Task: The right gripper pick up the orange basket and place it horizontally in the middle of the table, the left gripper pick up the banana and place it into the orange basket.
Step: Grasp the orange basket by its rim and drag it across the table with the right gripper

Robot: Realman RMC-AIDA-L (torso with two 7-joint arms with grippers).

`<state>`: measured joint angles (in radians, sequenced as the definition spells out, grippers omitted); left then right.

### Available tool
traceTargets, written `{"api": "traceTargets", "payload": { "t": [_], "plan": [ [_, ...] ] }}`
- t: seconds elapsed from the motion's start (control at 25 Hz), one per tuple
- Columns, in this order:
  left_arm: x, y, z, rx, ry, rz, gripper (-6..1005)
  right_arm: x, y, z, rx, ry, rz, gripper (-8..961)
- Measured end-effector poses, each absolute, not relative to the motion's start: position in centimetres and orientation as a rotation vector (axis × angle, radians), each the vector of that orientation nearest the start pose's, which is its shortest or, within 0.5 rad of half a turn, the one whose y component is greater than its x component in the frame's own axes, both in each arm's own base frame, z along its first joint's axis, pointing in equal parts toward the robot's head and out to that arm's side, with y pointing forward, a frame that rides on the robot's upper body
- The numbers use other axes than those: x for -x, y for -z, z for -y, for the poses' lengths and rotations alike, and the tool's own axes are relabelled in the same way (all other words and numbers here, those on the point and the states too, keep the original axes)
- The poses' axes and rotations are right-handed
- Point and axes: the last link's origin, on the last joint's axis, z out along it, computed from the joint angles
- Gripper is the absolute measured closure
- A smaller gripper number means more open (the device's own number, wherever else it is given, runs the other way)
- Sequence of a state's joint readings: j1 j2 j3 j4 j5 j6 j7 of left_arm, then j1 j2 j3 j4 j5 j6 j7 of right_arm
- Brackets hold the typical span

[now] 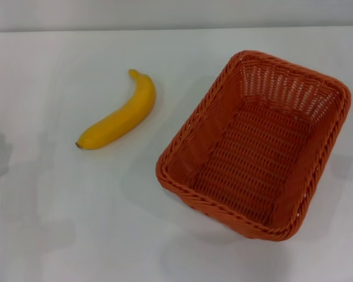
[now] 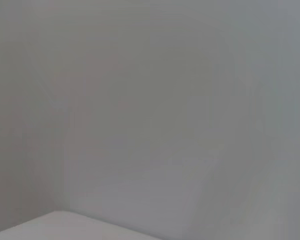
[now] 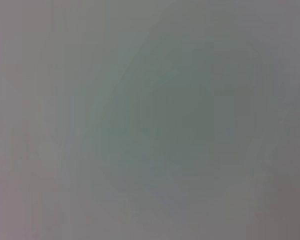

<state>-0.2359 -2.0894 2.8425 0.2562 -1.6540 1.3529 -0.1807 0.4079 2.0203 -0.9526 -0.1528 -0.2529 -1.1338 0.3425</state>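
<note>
Head view. Item: orange basket [image 1: 256, 147], rectangular woven wicker with braided rim, standing upright and empty on the white table [image 1: 59, 223], right of centre, its long side running at a slant from near-left to far-right rather than crosswise. Item: banana [image 1: 120, 114], single, yellow, dark tip toward the near-left, lying flat on the table to the left of the basket, near it but apart. Neither arm nor gripper appears here; both are out of frame, presumably parked.

Left wrist view. Contents: a plain grey surface and a pale edge in one corner, identity not determinable. No fingers, no banana, no basket. State of the left gripper: cannot be told, as it is not seen.

Right wrist view. Contents: featureless grey field only. State of the right gripper: likewise unseen, cannot be told.

Assessment. Step in hand: the first, not yet begun; the basket is untouched and not yet set crosswise in the middle. Next move, as judged: the right gripper must come in over the basket, take a wall or the rim, turn the basket level across the table centre. The banana waits for the left gripper after that.
</note>
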Motion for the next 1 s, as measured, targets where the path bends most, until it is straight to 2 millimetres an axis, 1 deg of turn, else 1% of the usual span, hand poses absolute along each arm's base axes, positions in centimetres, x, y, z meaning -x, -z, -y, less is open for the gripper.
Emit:
{"api": "traceTargets", "payload": {
  "t": [0.44, 0.8, 1.0],
  "plan": [
    [37.86, 1.07, -24.03, 1.214, 0.740, 0.808, 118, -38.16, -8.30, -33.52, 1.284, -0.696, -0.592, 80],
    [37.67, 1.19, -24.12, 1.220, 0.747, 0.808, 118, -38.48, -8.63, -33.27, 1.275, -0.690, -0.591, 80],
    [37.67, 1.24, -24.05, 1.221, 0.747, 0.810, 119, -37.89, -9.14, -33.92, 1.272, -0.728, -0.583, 82]
  ]
}}
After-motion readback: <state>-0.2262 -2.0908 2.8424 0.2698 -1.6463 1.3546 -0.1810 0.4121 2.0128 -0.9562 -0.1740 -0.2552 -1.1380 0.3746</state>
